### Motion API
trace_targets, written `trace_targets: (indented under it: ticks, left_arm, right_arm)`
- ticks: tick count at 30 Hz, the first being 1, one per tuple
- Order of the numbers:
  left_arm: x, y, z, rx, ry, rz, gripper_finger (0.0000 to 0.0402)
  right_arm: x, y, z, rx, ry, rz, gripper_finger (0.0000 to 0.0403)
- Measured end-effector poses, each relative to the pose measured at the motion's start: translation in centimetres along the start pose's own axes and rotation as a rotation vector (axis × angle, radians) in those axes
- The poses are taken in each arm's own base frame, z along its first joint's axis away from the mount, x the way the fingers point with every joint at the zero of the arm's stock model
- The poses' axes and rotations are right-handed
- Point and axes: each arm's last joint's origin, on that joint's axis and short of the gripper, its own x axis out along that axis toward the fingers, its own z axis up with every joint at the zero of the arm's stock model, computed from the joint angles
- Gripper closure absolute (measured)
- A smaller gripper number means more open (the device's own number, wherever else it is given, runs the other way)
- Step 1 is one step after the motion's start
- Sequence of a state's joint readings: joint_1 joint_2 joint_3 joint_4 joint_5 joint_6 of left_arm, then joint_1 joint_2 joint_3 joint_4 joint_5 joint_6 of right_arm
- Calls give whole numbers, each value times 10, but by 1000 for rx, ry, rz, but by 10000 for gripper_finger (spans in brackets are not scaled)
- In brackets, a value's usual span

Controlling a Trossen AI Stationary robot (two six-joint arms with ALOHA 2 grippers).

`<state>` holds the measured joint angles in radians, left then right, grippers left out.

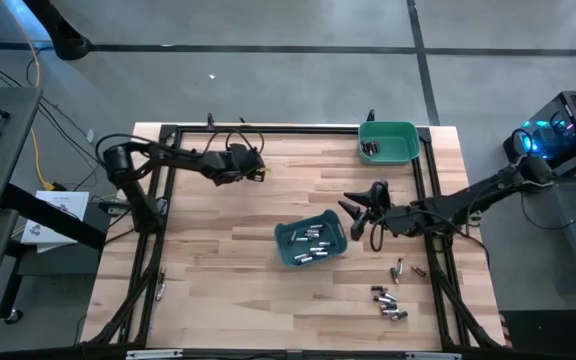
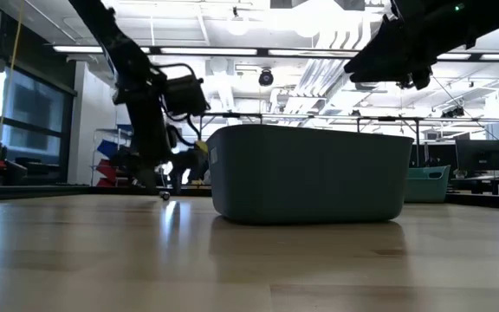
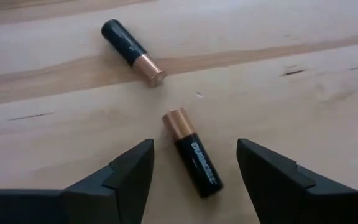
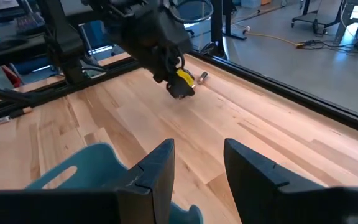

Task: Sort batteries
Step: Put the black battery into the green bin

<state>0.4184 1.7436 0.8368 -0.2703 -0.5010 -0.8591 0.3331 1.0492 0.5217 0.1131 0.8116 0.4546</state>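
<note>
Wooden bench (image 1: 218, 250) — left gripper (image 3: 194, 165) fingers apart astride one black-and-copper battery (image 3: 191, 153); closing off-centre could roll it away — right gripper (image 4: 197, 158) fingers apart, empty.

Bright, even light falls on the tabletop (image 1: 218, 250), coming from the ceiling strip lamps (image 2: 232, 52) seen in the low view, which blow out to white. That view backlights the near bin (image 2: 310, 173) (its wall reads dark) and leaves a sheen on the wood. Shadows are soft; both wrist views are sharp.

"DURACELL" on the black-and-copper battery (image 3: 192, 153)
</note>
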Motion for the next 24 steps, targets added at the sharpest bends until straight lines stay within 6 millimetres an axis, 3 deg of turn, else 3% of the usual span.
trace_targets:
  ticks: [7,15,19,24]
  left_arm:
    - [11,-1,-2,22,15,11,234]
    - [7,-9,-6,138,-9,-32,369]
    - [-2,-18,-9,215,-51,-92,370]
    - [-41,-36,-5,288,-194,-257,370]
  right_arm:
    - [-1,1,0,20,-2,1,270]
    - [3,13,-19,-32,56,16,270]
    - [7,22,-36,-108,99,19,269]
    - [14,26,-44,-170,101,5,269]
